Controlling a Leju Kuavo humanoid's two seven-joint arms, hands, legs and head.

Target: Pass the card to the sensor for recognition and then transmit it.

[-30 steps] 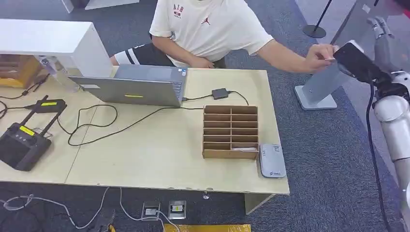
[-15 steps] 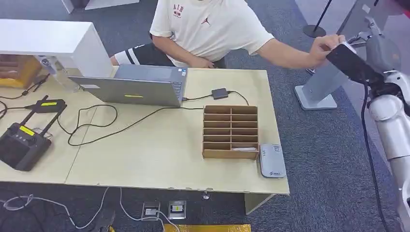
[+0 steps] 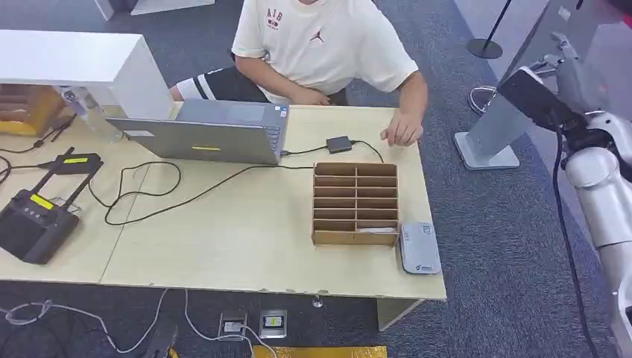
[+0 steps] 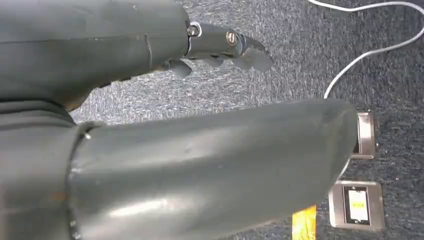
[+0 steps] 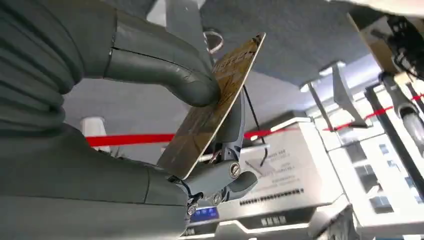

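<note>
A brown, gold-printed card (image 5: 220, 100) is pinched between the thumb and the darker fingers (image 5: 235, 130) of my right hand (image 5: 165, 75). In the head view that hand (image 3: 577, 74) is raised high at the far right, beyond the table's right edge and above a grey angled stand (image 3: 492, 134). The grey card sensor (image 3: 417, 248) lies flat at the table's front right corner, well below and left of the hand. My left hand (image 4: 125, 75) hangs over the carpet with its fingers (image 4: 225, 45) stretched out, holding nothing.
A wooden slotted box (image 3: 355, 203) stands just left of the sensor. A person in a white shirt sits behind the table, one hand (image 3: 402, 133) resting on its far right corner. A laptop (image 3: 205, 134), a black controller (image 3: 33, 220) and cables lie to the left.
The person's hand, which was at my right hand a second ago, has let go and drawn back to the table. My right hand has moved slightly left, keeping the card.
</note>
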